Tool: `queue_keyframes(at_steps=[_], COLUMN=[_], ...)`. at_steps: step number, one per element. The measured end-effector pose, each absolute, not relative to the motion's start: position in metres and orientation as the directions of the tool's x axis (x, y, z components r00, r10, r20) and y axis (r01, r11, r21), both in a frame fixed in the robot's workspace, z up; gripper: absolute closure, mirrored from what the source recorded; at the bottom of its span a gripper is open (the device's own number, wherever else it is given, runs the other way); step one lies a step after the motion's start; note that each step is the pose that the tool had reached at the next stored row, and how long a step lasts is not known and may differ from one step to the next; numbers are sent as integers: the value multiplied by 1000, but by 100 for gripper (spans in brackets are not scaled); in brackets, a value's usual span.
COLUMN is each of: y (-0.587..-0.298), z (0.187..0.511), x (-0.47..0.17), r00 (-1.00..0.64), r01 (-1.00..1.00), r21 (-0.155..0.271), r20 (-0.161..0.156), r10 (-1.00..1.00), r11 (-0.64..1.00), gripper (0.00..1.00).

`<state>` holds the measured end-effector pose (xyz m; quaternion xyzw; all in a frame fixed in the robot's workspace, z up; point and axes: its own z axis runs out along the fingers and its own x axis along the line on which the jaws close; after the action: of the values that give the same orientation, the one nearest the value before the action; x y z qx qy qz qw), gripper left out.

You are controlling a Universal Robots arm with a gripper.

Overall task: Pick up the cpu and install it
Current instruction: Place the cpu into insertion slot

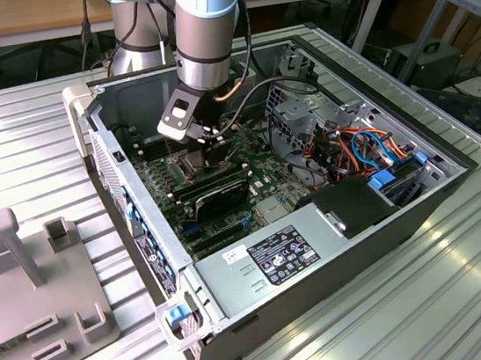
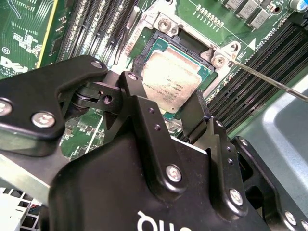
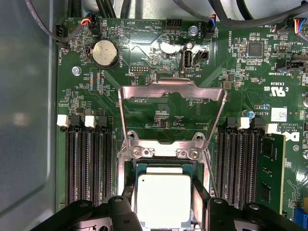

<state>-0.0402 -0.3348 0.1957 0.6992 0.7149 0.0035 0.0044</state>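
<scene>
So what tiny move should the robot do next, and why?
Probably ease straight down gently: the hand holds the chip squarely over the socket, the metal frame stands flipped open, and I can't tell if it's fully seated.

The computer case [image 1: 130, 214] lies on the worktop [image 1: 30, 128], with a fixture plate [image 1: 35, 300] at the exterior view's left. Inside, the cpu [image 3: 163, 199] sits in its socket [image 3: 136, 169] between two memory-slot banks [image 3: 89, 163], beside the open hinged frame [image 3: 172, 92].
</scene>
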Motion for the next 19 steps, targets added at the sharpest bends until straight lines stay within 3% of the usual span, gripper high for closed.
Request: queue_keyframes(at_steps=[15, 18, 19], y=[-335, -335, -335], z=[195, 195, 195], x=[-40, -40, -40], r00=[-22, -22, -22], r01=[1000, 1000, 1000], r21=[11, 12, 11], r20=[-1, 0, -1], r10=[1000, 1000, 1000], r11=[22, 22, 22], gripper=[45, 39, 32])
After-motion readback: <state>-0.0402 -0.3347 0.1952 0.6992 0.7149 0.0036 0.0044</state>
